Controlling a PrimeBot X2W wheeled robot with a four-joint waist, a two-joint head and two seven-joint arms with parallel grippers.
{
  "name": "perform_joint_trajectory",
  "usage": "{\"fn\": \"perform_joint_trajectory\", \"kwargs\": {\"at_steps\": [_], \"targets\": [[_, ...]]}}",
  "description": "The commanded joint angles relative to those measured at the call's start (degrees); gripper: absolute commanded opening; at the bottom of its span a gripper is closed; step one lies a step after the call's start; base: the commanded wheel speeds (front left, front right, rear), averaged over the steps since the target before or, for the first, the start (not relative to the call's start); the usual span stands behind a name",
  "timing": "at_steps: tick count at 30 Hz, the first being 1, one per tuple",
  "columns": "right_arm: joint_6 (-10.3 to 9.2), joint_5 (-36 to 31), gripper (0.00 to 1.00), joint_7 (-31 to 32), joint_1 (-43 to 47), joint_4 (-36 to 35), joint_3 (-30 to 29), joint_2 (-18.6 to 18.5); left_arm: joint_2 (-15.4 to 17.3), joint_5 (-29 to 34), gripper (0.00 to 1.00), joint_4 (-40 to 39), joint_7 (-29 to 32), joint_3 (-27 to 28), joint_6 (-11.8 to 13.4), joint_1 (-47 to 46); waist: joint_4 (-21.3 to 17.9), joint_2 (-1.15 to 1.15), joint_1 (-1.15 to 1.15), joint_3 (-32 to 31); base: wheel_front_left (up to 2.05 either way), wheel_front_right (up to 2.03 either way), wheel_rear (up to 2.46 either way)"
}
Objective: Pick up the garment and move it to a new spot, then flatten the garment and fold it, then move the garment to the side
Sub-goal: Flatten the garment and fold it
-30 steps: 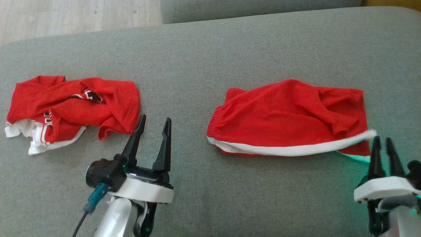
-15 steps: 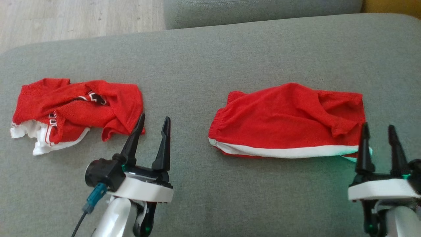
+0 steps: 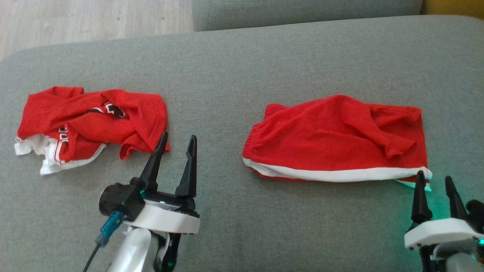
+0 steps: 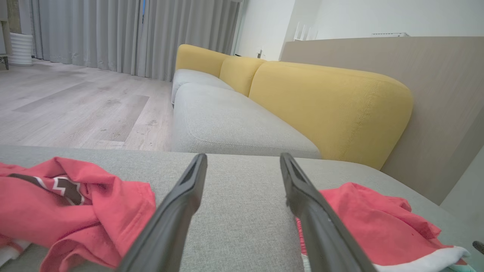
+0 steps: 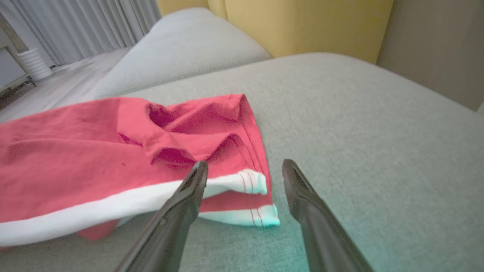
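Fingers of the right gripper [image 3: 433, 177] stand spread wide and hold nothing. Their tips sit at the near right corner of the red shorts [image 3: 332, 136], just beside the white hem [image 5: 242, 181]; contact cannot be confirmed. The left gripper [image 3: 178, 136] is likewise spread and empty, over bare cushion [image 3: 227, 75] between the shorts and a crumpled red jersey [image 3: 90, 121]. The shorts lie doubled over toward the cushion's right edge, with a ridge of loose cloth near their right end.

Assessment: fold appears laid, nothing gripped. Next move calls for smoothing that ridge, or pinching the hem to shift the shorts aside.
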Motion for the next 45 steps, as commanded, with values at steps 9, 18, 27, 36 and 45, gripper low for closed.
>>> {"fn": "perform_joint_trajectory", "kwargs": {"at_steps": [9, 18, 27, 36, 45], "targets": [[-0.04, 2.0, 1.00, 0.4, -6.6, 5.9, -0.1, -0.4, 0.1, 0.3, 1.00, -1.8, -0.3, 1.4, 0.0, -1.8, 0.3, 0.00, 0.00, 1.4, 0.00, 0.00, 0.00], [-0.04, 1.8, 1.00, 0.2, -8.7, 9.4, 0.4, -0.4, 0.1, 0.6, 1.00, -1.6, -0.3, 1.2, 0.0, -2.3, 0.4, 0.00, 0.00, 2.3, 0.00, 0.00, 0.00], [-0.04, -0.1, 0.57, -1.0, -9.4, 11.0, 1.2, -0.4, 0.1, 1.0, 1.00, -1.2, -0.3, 1.3, -0.1, -2.3, 0.2, 0.00, 0.00, 2.1, 0.00, 0.00, 0.00], [-0.04, -2.0, 0.00, -1.8, -9.1, 10.5, 0.9, -0.5, 0.1, 1.0, 1.00, -0.8, -0.3, 1.3, -0.2, -2.0, -0.3, 0.00, 0.00, 1.2, 0.00, 0.00, 0.00], [-0.04, -0.6, 0.00, -2.4, -7.9, 3.5, -1.5, -0.5, 0.1, 0.4, 1.00, -0.7, -0.3, 0.2, -0.3, -1.4, -1.2, 0.00, 0.00, 0.4, 0.00, 0.00, 0.00]]}}
